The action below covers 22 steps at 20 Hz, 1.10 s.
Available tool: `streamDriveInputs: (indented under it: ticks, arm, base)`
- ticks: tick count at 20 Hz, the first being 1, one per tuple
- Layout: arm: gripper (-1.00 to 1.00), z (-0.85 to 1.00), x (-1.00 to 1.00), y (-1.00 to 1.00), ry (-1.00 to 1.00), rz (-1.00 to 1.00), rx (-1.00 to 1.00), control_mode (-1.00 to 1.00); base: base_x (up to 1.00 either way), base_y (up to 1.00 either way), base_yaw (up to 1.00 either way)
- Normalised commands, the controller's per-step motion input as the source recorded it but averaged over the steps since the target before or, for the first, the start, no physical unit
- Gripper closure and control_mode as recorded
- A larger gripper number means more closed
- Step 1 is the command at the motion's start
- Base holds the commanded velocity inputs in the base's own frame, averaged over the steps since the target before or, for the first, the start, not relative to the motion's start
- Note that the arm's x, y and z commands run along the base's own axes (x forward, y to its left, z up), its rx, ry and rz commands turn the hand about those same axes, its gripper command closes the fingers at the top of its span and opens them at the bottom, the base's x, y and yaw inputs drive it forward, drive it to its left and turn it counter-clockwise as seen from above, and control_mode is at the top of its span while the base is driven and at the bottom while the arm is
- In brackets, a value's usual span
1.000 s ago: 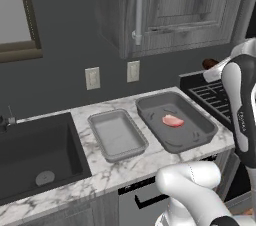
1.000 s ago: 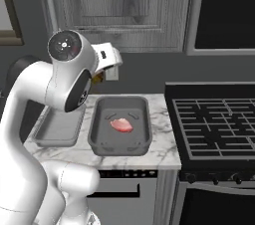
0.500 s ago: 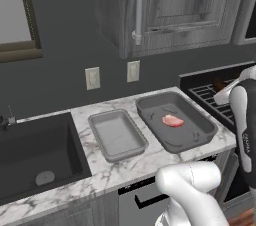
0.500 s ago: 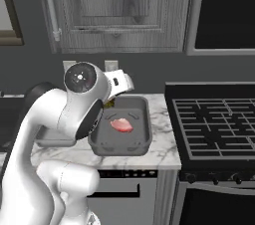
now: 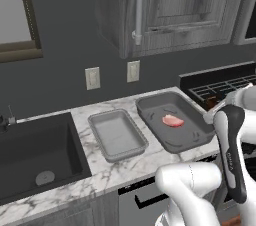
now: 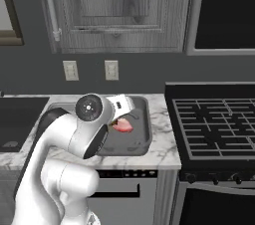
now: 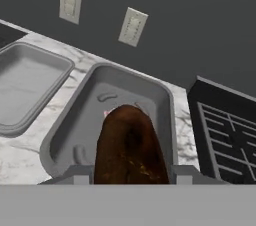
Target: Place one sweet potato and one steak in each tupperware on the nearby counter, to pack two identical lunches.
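Both trays lie open from above on the marble worktop (image 5: 105, 170). The left tupperware (image 5: 117, 134) has a bare floor; the right tupperware (image 5: 172, 122) holds one steak (image 5: 172, 120) near its middle, with free floor all around it. A narrow strip of worktop separates the trays. The end effector (image 7: 131, 177), clamped on a dark brown sweet potato (image 7: 130, 145), hangs over the right tray's near end. Behind stand the wall with two outlets (image 5: 92, 78) and overhead cabinets (image 5: 165, 5); the sink (image 5: 35, 150) bounds the left, the stove (image 6: 214, 119) the right.
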Motion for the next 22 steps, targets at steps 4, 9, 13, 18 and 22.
streamDriveInputs:
  ticks: [4,9,13,18,22]
  arm:
    - [1.00,-0.39,0.49,0.06,0.02,0.00,0.03,-1.00]
    - [1.00,-0.30,0.53,0.22,0.09,0.00,0.08,-1.00]
    - [1.00,-0.30,0.55,0.25,0.16,0.00,0.08,-1.00]
    - [1.00,-0.46,0.58,0.18,0.03,0.00,0.02,-1.00]
    - [1.00,-0.46,0.49,0.12,0.00,0.00,0.00,-1.00]
  base:
    - [0.00,0.00,0.00]
    - [0.00,0.00,0.00]
    - [0.00,0.00,0.00]
    - [0.00,0.00,0.00]
    - [0.00,0.00,0.00]
